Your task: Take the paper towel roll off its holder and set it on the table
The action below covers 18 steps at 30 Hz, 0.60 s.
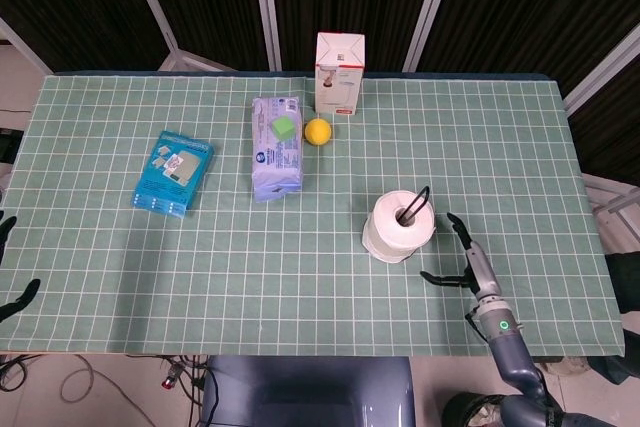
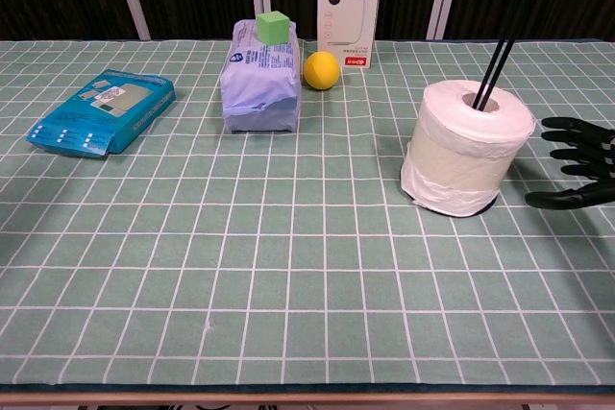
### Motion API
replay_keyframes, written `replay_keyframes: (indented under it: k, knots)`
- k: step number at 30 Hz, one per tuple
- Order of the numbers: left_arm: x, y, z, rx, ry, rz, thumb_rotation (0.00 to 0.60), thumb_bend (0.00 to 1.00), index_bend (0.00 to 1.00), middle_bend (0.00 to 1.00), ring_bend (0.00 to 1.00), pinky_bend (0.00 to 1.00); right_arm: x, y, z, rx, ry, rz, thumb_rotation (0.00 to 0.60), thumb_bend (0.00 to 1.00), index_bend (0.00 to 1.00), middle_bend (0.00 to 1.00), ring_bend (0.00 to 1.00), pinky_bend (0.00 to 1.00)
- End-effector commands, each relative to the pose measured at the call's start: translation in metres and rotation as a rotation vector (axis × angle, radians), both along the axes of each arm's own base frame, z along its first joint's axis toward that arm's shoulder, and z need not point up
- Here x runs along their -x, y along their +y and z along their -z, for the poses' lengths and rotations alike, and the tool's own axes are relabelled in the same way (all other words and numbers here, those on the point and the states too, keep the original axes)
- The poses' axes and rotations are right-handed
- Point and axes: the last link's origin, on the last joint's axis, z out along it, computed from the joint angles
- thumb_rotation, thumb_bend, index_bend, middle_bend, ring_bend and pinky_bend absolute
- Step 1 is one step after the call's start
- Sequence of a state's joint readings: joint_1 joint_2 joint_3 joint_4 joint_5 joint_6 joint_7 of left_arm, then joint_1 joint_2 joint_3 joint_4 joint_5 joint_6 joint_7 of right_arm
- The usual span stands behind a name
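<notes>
The white paper towel roll (image 1: 398,226) (image 2: 468,146) stands upright on its black wire holder (image 1: 418,201) (image 2: 494,71), right of the table's middle. My right hand (image 1: 462,261) (image 2: 579,162) is open with fingers spread, just right of the roll and apart from it. It holds nothing. My left hand (image 1: 8,265) shows only as dark fingertips at the far left edge of the head view, over the table's left edge, open and empty.
A teal box (image 1: 172,171) lies at the left. A blue wipes pack (image 1: 275,148) carries a green cube (image 1: 285,128), with a yellow ball (image 1: 318,131) beside it. A white and red carton (image 1: 340,72) stands at the back. The green grid cloth (image 1: 300,277) covers the table.
</notes>
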State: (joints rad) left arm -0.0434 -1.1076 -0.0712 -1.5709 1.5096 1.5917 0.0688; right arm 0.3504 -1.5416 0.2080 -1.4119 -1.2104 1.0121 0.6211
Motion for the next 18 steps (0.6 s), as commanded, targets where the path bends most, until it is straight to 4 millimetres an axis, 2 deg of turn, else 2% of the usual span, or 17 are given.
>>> replay_keyframes:
  k: [1, 18]
  knots:
    - [0.0, 0.0, 0.0, 0.0, 0.002, -0.002, 0.6, 0.22, 0.05, 0.0, 0.0, 0.0, -0.006, -0.007, 0.008, 0.006, -0.035, -0.001, 0.6, 0.0, 0.0, 0.0, 0.0, 0.0]
    - [0.001, 0.002, 0.001, -0.004, 0.006, -0.009, 0.6, 0.22, 0.05, 0.0, 0.0, 0.0, -0.035, -0.025, 0.037, 0.042, -0.185, -0.03, 0.6, 0.0, 0.0, 0.0, 0.0, 0.0]
